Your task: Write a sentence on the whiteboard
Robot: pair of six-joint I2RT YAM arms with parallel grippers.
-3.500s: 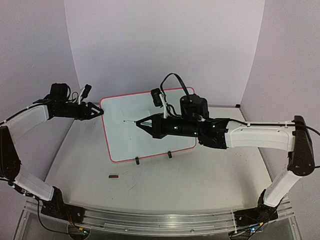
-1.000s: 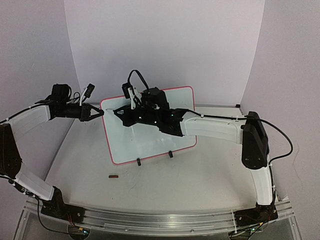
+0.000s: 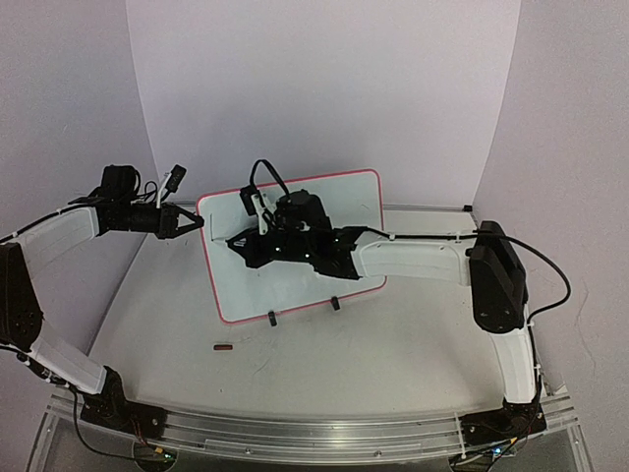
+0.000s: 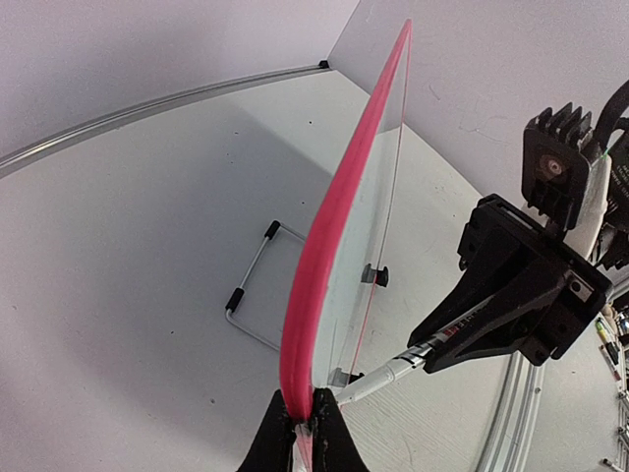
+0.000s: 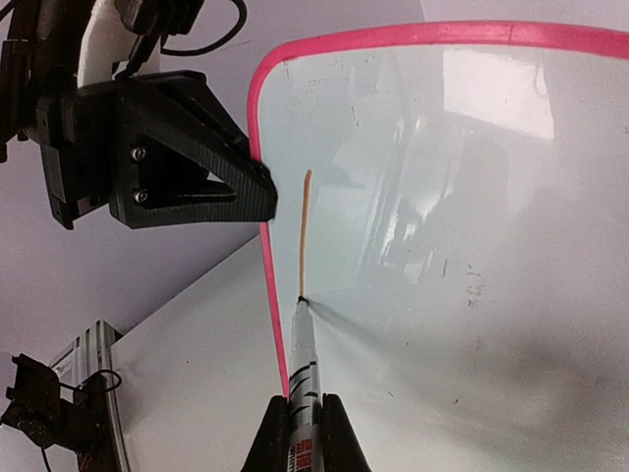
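Right gripper (image 5: 300, 425) clamped on marker (image 5: 305, 359), tip (image 5: 300, 299) touching the whiteboard (image 5: 472, 246) near its left edge below one short vertical stroke (image 5: 306, 226) — no words legible, writing judged barely begun — while left gripper (image 4: 300, 421) pinches the frame (image 4: 314, 265), board propped upright on the table (image 3: 393, 344).
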